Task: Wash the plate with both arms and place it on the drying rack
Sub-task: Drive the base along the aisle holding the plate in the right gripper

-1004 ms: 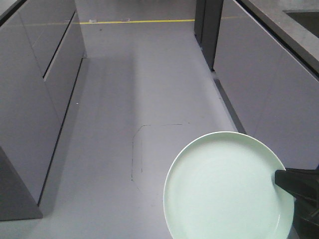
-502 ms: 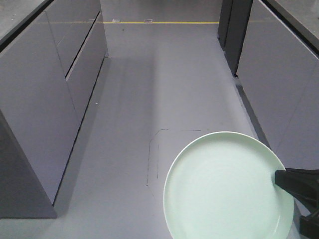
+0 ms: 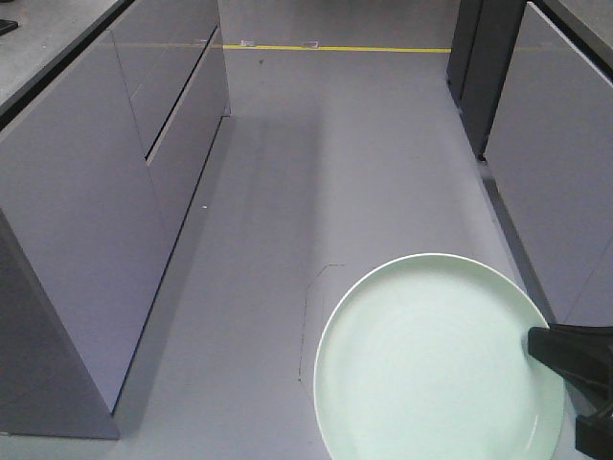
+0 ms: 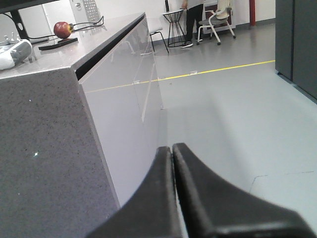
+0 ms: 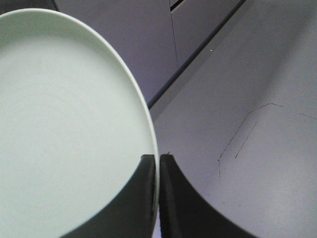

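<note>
Plate: the round, pale mint-green plate point(image 3: 436, 359) hangs in the air above the grey floor point(image 3: 354, 163). Its face, with faint concentric rings, is turned up toward the front camera. Its lower edge runs out of the front view.
Right tool: the right tool point(image 5: 157, 162) sits at the plate's right edge, clamped on the rim. In the right wrist view, one black finger point(image 5: 141, 198) lies over the plate's face. The other finger point(image 5: 173, 198) lies on the outer side, and the rim runs through the narrow slit between them.
Hold: only the rim is pinched; the rest of the plate stretches away from the right tool, free of any support.
Left tool: the two black fingers of the left tool point(image 4: 172, 148) are pressed together with nothing between them. Its place relative to the plate cannot be told.
Floor mark: a thin dark angular line point(image 3: 308, 316) runs just left of the plate's left edge.
Yellow line: a yellow line point(image 3: 335, 48) crosses the floor far beyond the plate's top edge.
Cabinets: grey cabinets point(image 3: 105, 192) stand well left of the plate, and a second cabinet run point(image 3: 560, 144) stands beyond its upper right.
Tabletop: in the left wrist view, a speckled grey tabletop point(image 4: 44, 89) carries a red apple point(image 4: 62, 29). Their place relative to the plate cannot be told.
</note>
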You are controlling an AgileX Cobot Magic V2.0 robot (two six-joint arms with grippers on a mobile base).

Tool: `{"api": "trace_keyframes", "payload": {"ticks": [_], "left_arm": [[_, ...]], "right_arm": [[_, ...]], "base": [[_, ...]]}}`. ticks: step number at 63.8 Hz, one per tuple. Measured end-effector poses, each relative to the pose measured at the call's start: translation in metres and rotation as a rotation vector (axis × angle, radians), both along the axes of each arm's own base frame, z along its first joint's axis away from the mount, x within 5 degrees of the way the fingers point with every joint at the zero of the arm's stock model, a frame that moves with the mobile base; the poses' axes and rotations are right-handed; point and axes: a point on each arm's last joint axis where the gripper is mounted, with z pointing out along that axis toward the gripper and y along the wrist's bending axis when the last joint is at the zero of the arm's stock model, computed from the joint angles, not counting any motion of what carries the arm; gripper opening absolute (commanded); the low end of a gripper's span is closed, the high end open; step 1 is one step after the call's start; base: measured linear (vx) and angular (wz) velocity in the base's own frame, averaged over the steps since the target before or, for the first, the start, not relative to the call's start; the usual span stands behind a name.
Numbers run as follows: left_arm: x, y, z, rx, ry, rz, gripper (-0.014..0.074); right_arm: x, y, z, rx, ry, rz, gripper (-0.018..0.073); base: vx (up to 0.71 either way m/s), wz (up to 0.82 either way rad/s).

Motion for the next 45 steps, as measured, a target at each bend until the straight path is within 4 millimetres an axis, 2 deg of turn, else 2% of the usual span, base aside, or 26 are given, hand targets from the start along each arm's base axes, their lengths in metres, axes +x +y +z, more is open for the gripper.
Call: {"api": "trace_keyframes", "payload": {"ticks": [45], "left_arm": [[0.0000,0.0000,0.0000,0.000,0.000,0.000,-0.0006]], "right_arm": [[0.0000,0.0000,0.0000,0.000,0.000,0.000,-0.0001]], "base": [[0.21,-0.03]]}}
